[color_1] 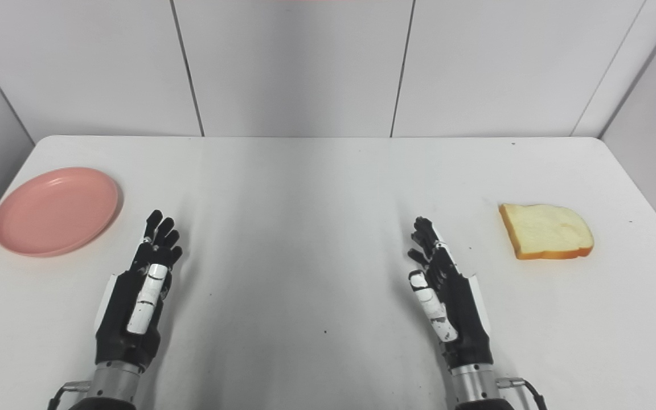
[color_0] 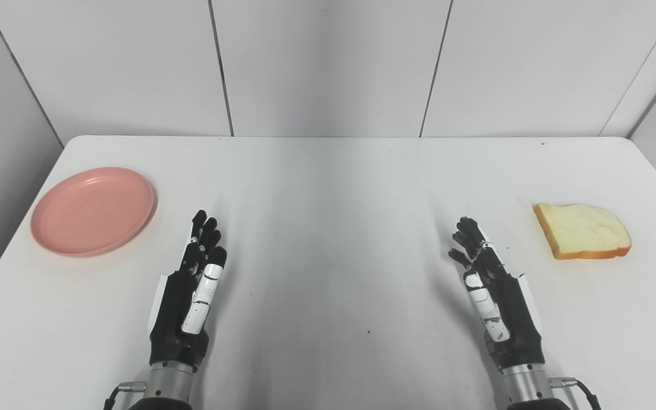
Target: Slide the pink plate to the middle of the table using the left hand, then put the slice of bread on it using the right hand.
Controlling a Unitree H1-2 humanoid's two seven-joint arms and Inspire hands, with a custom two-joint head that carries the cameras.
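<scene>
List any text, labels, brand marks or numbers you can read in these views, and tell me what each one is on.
None: no readable text in either view.
The pink plate is plain, with no print or logo.
The slice of bread has no wrapper or label.
The left hand and right hand show only black and white parts, no markings.
The table carries only a few dark specks, not characters.

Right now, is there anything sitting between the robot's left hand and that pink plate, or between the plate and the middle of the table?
Nothing visible. The left hand is open, with bare white table between it and the pink plate. The table's middle is bare too; the bread slice lies far right, beyond the right hand.
</scene>
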